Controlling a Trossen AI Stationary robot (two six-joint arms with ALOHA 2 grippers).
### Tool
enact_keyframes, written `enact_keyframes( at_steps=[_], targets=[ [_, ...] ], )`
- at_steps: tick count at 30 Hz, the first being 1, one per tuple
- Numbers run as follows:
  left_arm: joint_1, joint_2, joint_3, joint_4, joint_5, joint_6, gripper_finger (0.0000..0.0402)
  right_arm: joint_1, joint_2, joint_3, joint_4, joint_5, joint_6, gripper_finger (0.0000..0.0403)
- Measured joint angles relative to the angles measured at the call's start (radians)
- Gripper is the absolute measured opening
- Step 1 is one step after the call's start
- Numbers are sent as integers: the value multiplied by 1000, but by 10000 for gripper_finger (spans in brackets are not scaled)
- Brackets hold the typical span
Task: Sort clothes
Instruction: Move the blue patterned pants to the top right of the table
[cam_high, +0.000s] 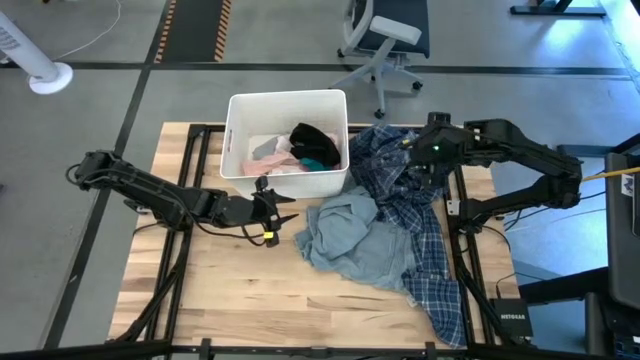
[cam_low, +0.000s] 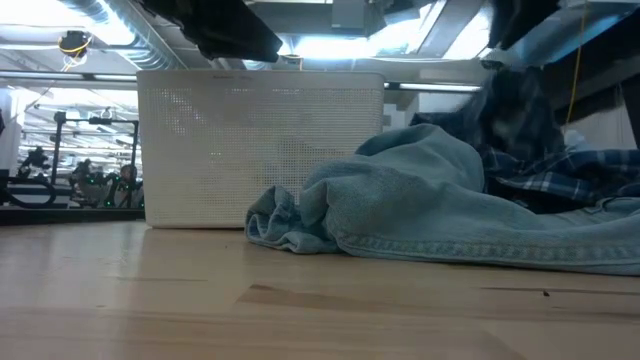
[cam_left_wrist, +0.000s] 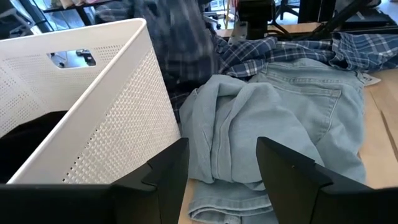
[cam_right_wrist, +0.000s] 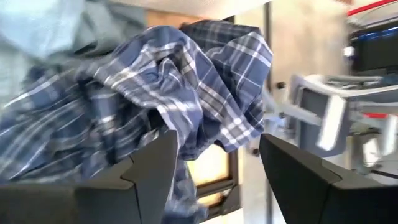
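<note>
A blue-white plaid shirt (cam_high: 425, 225) lies along the table's right part, and its far end is raised under my right gripper (cam_high: 408, 148). That gripper is open, with a bunched fold of the shirt (cam_right_wrist: 193, 118) below its fingers. A pair of grey-blue jeans (cam_high: 350, 242) lies crumpled at the table's middle, partly on the shirt. My left gripper (cam_high: 283, 212) is open and empty, by the white bin's near right corner, pointing at the grey-blue jeans (cam_left_wrist: 273, 118). Pink (cam_high: 268, 160), black (cam_high: 312, 140) and teal (cam_high: 320, 162) pieces lie in the bin (cam_high: 285, 97). My right gripper stands open above a raised, bunched fold of the plaid shirt (cam_right_wrist: 186, 134). The cloth runs behind one finger (cam_right_wrist: 146, 174) and lies below it. The rest of the shirt trails down onto the table.
The white perforated bin (cam_low: 260, 150) stands at the table's far middle, close beside my left gripper (cam_left_wrist: 222, 168). Bare wood shows along the table's near and left parts (cam_high: 230, 290). An office chair (cam_high: 385, 40) stands beyond the far edge.
</note>
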Motion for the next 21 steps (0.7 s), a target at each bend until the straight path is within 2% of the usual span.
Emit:
enact_keyframes(
  at_steps=[4,7,10,13,21],
  targets=[
    [0,0,0,0,0,-1,182,0,0,8,-73,-70,28,248],
    [0,0,0,1,0,-2,182,0,1,8,-128,-81,85,248],
    [0,0,0,2,0,-2,182,13,0,-9,-109,-171,122,248],
    [0,0,0,2,0,-2,182,83,-5,-43,-55,-230,159,248],
    [0,0,0,2,0,-6,182,353,12,-248,172,-249,274,248]
  ],
)
